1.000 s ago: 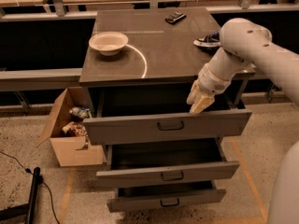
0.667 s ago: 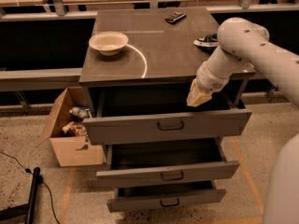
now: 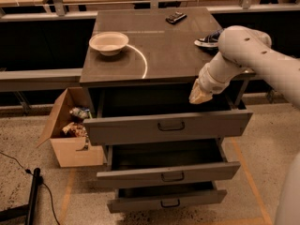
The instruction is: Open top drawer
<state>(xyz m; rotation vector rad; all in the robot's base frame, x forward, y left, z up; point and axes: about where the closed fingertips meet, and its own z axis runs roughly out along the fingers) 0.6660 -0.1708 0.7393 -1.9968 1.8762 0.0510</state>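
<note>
The top drawer (image 3: 140, 128) is a wide grey metal drawer with a small dark bail handle (image 3: 171, 125) at its centre. It stands pulled out from the cabinet, its dark inside showing. My gripper (image 3: 199, 94) sits at the end of the white arm, above the drawer's right part, just under the cabinet top's front edge and clear of the handle.
Two shallower grey drawers (image 3: 168, 175) below also stand pulled out. On the cabinet top (image 3: 164, 55) are a white bowl (image 3: 108, 42), a dark remote (image 3: 175, 17) and a dark shoe-like thing (image 3: 208, 40). A cardboard box (image 3: 70, 128) with clutter stands on the floor at left, a cable beside it.
My gripper has moved slightly, staying at about the same height. The drawers have not moved.
</note>
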